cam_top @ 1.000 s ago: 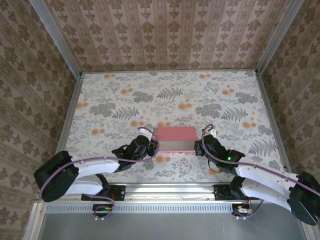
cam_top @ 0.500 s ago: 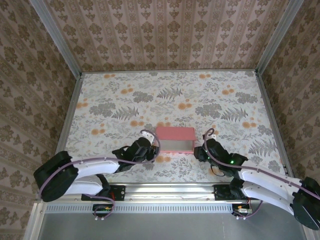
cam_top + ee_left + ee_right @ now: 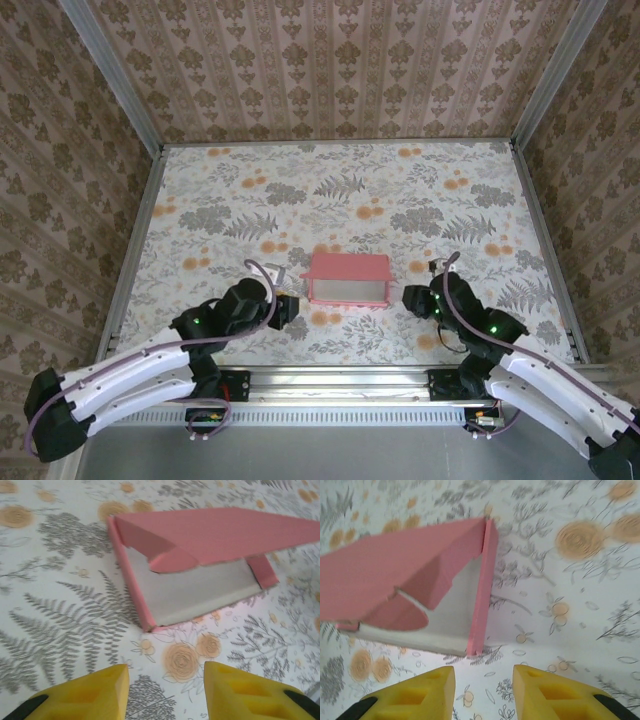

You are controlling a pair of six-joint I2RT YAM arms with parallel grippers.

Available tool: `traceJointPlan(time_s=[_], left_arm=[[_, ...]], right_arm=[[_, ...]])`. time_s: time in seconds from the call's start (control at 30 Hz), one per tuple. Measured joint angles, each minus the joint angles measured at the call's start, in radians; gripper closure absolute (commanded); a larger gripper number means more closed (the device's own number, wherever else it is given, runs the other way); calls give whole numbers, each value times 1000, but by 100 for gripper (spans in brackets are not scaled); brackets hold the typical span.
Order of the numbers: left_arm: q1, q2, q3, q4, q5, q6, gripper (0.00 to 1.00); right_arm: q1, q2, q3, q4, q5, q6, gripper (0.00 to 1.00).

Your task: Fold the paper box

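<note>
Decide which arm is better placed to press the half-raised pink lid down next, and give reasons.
Probably right, narrowly. The right pincer stands open with a side wall of the paper box just ahead of it. The left pincer, also open, sits a little farther off its corner.

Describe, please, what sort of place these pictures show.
Probably a robot test cell, not a home: wallpapered panels in metal framing enclose a floral tabletop, and the left arm and right arm are bolted to a rail at its near edge.
</note>
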Motion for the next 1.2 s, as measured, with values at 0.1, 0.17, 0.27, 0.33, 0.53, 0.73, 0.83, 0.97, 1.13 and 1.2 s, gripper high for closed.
traceJointPlan(time_s=[0.1,0.17,0.27,0.33,0.53,0.73,0.83,0.97,1.13,1.2], left_arm=[[91,-5,48,-63,24,-10,58],[166,9,94,-89,60,-10,57],[263,71,177,-108,128,-13,51],[296,133,237,-117,172,-18,49],[291,350,370,-109,269,-26,48],[251,509,399,-93,301,-26,47],[243,560,406,-90,314,-26,47],[238,594,412,-72,326,-26,48],[228,628,435,-45,343,-28,49],[221,643,445,-37,344,-29,50]], right_arm=[[-61,0,48,-11,-12,-1,61],[-108,16,84,-8,-53,-5,57],[-169,88,147,5,-151,-11,52],[-185,159,188,26,-216,-11,49],[-187,290,220,107,-356,14,41],[-187,368,220,159,-428,23,38],[-187,392,218,179,-449,24,38],[-187,407,212,194,-464,33,38],[-187,437,211,202,-474,37,38],[-187,442,210,202,-474,37,38]])
